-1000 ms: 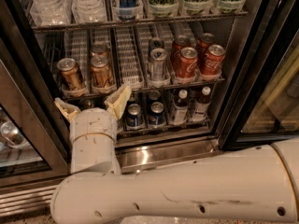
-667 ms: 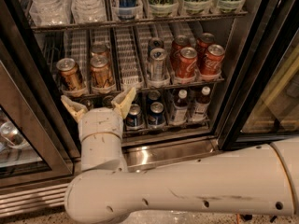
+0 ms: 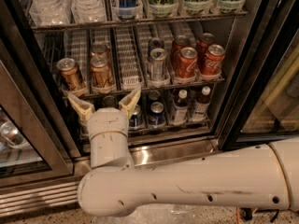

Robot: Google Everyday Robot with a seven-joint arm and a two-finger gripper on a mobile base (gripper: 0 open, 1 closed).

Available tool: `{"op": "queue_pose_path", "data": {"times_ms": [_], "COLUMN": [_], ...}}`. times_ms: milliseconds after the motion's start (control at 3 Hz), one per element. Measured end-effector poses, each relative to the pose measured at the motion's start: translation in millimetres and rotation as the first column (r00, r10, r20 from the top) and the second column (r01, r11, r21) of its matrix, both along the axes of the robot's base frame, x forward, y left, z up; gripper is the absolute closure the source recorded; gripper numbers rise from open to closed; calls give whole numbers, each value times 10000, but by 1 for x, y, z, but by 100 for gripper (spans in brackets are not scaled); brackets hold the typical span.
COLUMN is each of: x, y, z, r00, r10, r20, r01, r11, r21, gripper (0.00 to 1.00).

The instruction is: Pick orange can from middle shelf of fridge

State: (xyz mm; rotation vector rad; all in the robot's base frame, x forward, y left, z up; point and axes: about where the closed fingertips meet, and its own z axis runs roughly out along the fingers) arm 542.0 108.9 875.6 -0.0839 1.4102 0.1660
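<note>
Since the orange can (image 3: 101,72) stands at the front edge of the middle shelf, near its left end, we note the pincer (image 3: 103,101) released, splayed wide just below, likely to straddle it.

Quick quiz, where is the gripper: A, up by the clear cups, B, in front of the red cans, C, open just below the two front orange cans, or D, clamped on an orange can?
C: the gripper is open, holding nothing, below the front orange cans on the middle shelf.

Only the red cans (image 3: 187,62), right on the middle shelf (image 3: 127,59), read Coca-Cola. The gripper (image 3: 103,96) hung spread below its left end.
</note>
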Motion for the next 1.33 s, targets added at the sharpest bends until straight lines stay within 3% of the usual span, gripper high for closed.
{"op": "queue_pose_path", "data": {"times_ms": [667, 1333], "x": [24, 54], "y": [-2, -11], "z": [-18, -38], "r00": [9990, 9953], "r10": [-267, -712], "r20": [-345, -660], "r01": [265, 718], "r11": [9996, 9974], "r21": [-73, 79], "gripper": [0, 21]}}
